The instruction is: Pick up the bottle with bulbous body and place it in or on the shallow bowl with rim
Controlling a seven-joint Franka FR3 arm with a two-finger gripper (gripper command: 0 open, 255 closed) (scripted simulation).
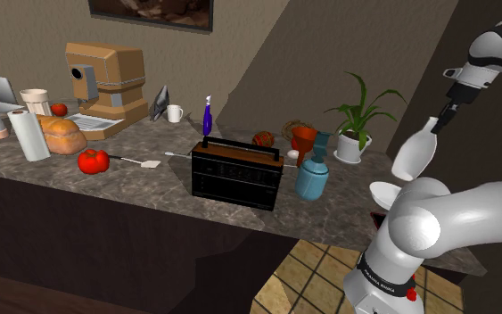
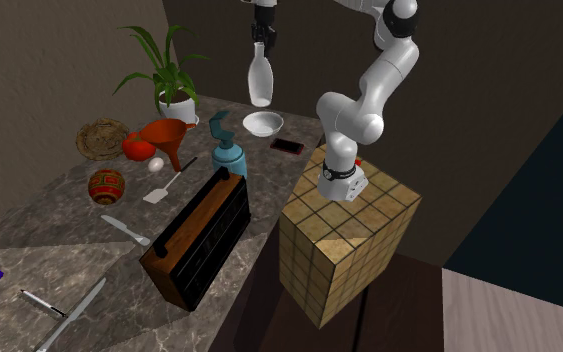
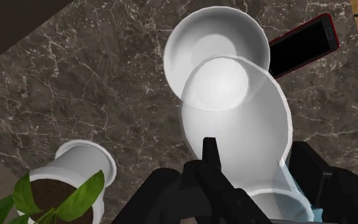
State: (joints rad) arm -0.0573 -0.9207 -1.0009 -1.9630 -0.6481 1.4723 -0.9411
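You have three bottles to count: a white bottle (image 2: 259, 82), a blue bottle (image 2: 231, 160) and a purple bottle (image 1: 207, 118). You have just one white bowl (image 2: 262, 123). You can also find one radio (image 1: 237, 174), one potted plant (image 1: 349, 147), one orange funnel (image 2: 167, 135), one phone (image 2: 288, 146), one coffee machine (image 1: 111, 76), one loaf of bread (image 1: 63, 136), one roll of paper (image 1: 28, 136) and one small mug (image 1: 175, 113). Look by the funnel and you see one round basket (image 2: 102, 138) and one painted ball (image 2: 106, 185). You have one robot arm (image 2: 369, 90).
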